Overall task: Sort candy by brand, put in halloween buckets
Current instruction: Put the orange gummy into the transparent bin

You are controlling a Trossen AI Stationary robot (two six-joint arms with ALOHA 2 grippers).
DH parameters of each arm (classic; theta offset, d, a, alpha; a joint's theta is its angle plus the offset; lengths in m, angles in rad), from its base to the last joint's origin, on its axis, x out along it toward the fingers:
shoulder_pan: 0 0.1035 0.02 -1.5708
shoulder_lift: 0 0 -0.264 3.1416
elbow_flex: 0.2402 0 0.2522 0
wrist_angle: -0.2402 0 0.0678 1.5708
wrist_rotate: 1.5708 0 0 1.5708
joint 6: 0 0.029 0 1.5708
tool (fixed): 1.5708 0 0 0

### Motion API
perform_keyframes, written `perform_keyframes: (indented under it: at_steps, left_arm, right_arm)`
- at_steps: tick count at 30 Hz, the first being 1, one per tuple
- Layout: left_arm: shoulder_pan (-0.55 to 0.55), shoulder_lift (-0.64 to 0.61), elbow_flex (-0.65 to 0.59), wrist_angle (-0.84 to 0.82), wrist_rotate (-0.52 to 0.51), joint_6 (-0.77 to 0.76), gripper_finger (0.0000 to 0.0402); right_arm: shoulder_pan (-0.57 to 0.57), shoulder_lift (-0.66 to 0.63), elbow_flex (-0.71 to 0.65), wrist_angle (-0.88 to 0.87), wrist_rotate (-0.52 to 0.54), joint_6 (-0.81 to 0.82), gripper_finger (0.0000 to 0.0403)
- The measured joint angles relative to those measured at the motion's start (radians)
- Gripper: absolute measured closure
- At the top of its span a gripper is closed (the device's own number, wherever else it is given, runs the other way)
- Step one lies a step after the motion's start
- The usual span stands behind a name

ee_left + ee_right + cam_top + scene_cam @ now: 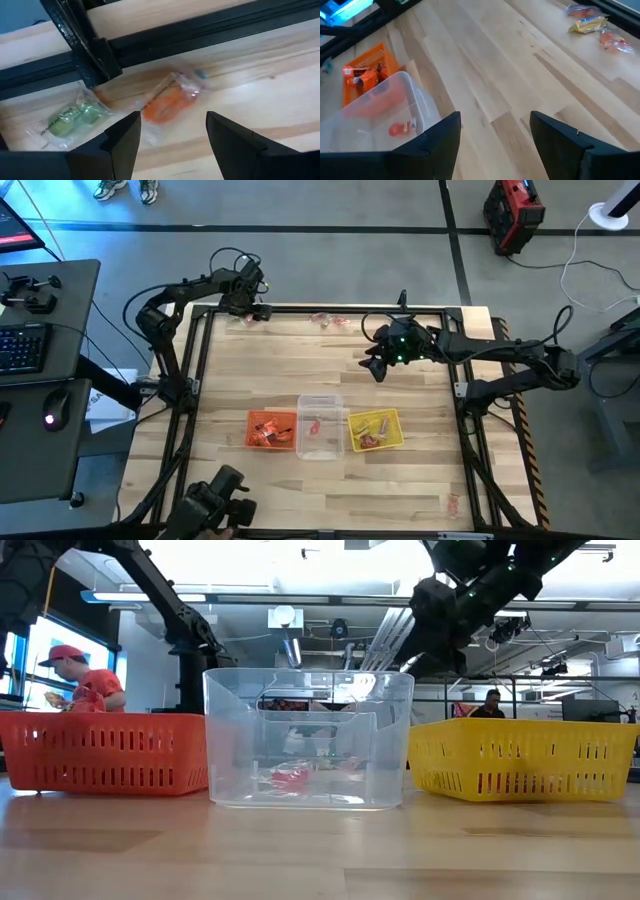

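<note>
Left wrist view: left claw (172,137) released above orange candy (167,102); right claw (495,135) released, mid-surface (520,65).

My three tubs, orange (271,430), clear (320,426), yellow (376,430), sit in a row, each holding wrapped candy (330,319).

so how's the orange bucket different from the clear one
The orange bucket is opaque with slotted walls; the clear bucket is see-through with smooth walls. The orange one holds several orange-wrapped candies; the clear one shows only a red one or two. Both are rectangular, open-topped, and sit side by side.
</note>
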Motion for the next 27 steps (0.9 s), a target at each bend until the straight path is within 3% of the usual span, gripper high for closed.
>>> perform_keyframes:
  at_steps: [10,14,20,27]
  left_arm:
    - [0.023,0.059,0.0,0.005,0.012,0.113,0.0198]
    - [0.02,0.052,0.0,-0.015,0.015,0.125,0.025]
    - [0.009,0.0,-0.001,-0.04,0.027,0.158,0.0383]
    - [-0.042,-0.18,-0.001,-0.067,0.099,0.11,0.0394]
  right_arm:
    - [0.0,0.0,0.0,0.029,0.038,0.092,0.0171]
    - [0.0,0.0,0.0,0.042,0.064,0.13,0.0171]
    - [0.0,0.0,0.0,0.043,0.105,0.131,0.0171]
    - [-0.038,-0.008,0.058,0.053,0.077,0.092,0.0171]
